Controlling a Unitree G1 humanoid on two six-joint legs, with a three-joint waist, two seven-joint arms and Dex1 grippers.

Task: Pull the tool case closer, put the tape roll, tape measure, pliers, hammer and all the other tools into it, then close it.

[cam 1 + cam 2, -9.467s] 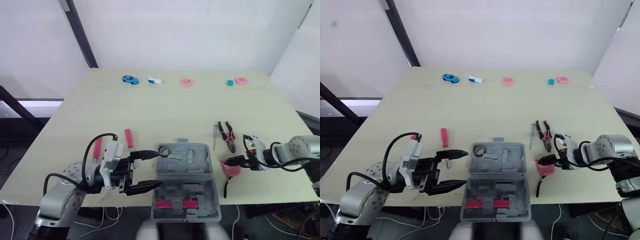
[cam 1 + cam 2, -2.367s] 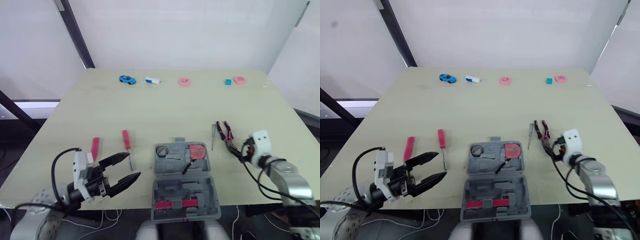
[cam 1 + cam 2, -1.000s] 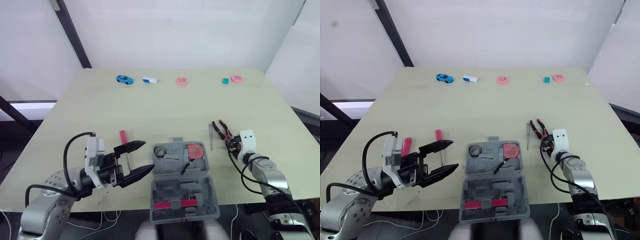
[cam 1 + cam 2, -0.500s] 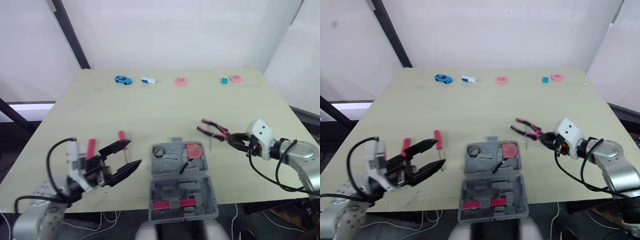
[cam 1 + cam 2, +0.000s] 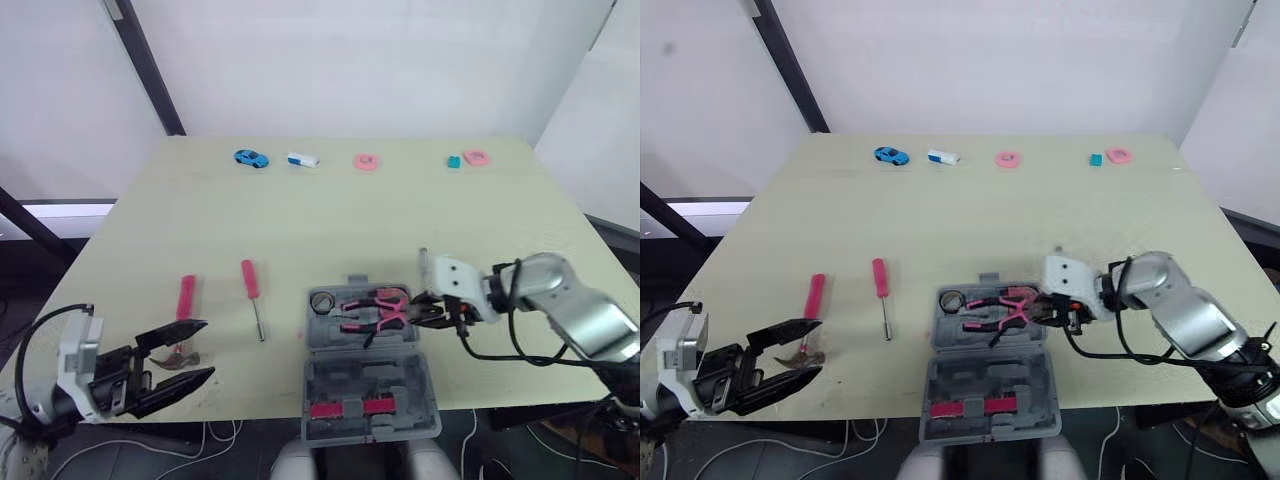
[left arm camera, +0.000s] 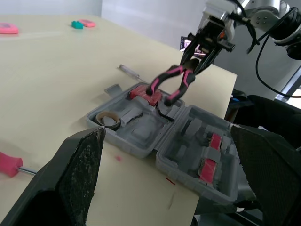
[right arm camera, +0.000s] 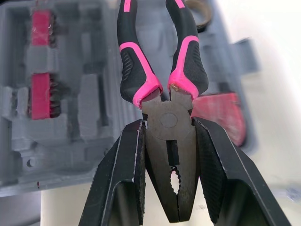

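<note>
Table (image 5: 330, 220), pale top, carrying the following.

- Tool case (image 5: 345, 385): grey, lying open at the middle of the near edge, both halves flat. A red bit strip (image 5: 345, 408) sits in the near half.
- Tape roll (image 5: 322, 301): in the far half of the case, at its left corner.
- Tape measure (image 7: 221, 113): red, in the far half of the case, at the right end.
- Pliers (image 5: 372, 303): black and pink handles, over the far half of the case. The handle ends slope down beside the tape measure; whether they touch it cannot be told.
- Right gripper (image 5: 428, 309): at the right side of the case, fingers clamped on the pliers' head.
- Left gripper (image 5: 203, 350): at the near left corner, fingers spread wide, holding nothing.
- Red-handled screwdriver (image 5: 250, 281): on the table left of the case.
- Second red-handled tool (image 5: 186, 297): further left, its working end just beside the left gripper's fingers.
- Slim grey tool (image 6: 129, 71): on the table just right of the case.
- Far edge, left to right: blue toy car (image 5: 251, 158), white block (image 5: 303, 160), pink ring (image 5: 367, 162), teal block (image 5: 454, 161), pink piece (image 5: 476, 157).
</note>
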